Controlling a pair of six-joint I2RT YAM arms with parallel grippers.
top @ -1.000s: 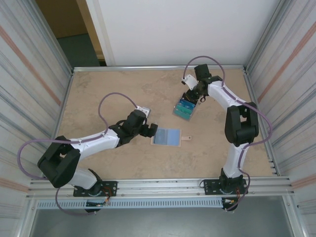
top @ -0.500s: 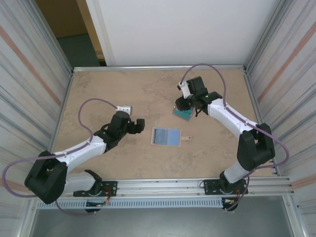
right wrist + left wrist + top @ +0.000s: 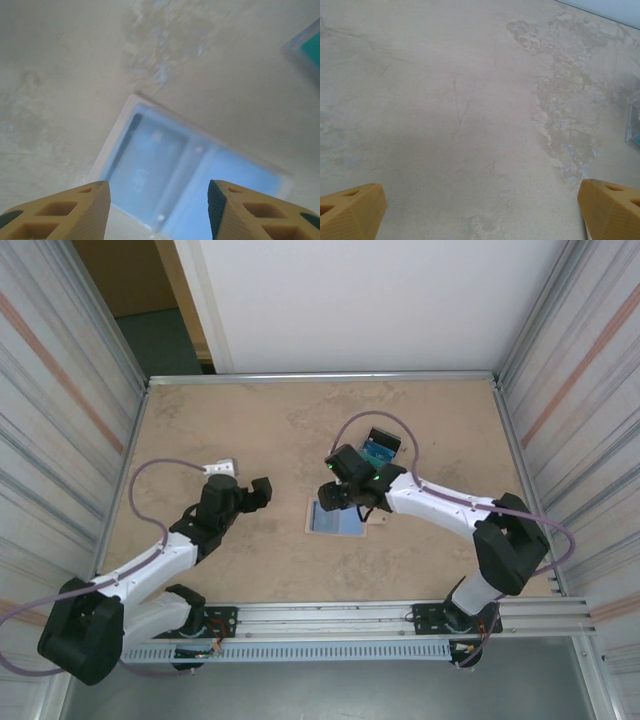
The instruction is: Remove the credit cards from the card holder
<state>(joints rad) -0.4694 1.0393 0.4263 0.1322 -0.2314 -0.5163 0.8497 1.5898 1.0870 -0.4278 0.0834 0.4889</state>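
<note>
Right end effector (image 3: pixel 159 200) shifted over card holder (image 3: pixel 165 167), parted, left end effector (image 3: pixel 480 207) parted, credit cards (image 3: pixel 379 451) beyond

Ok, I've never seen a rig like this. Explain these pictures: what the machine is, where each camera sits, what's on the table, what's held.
Two robot arms are bolted at the near edge of the table. One picture looks down from above; the other two come from cameras on the wrists, orange fingertips in view. The left end effector is open over bare table. The right end effector hovers open above the card holder, pale blue face up. The credit cards lie in a pile farther back. Nothing is held.
</note>
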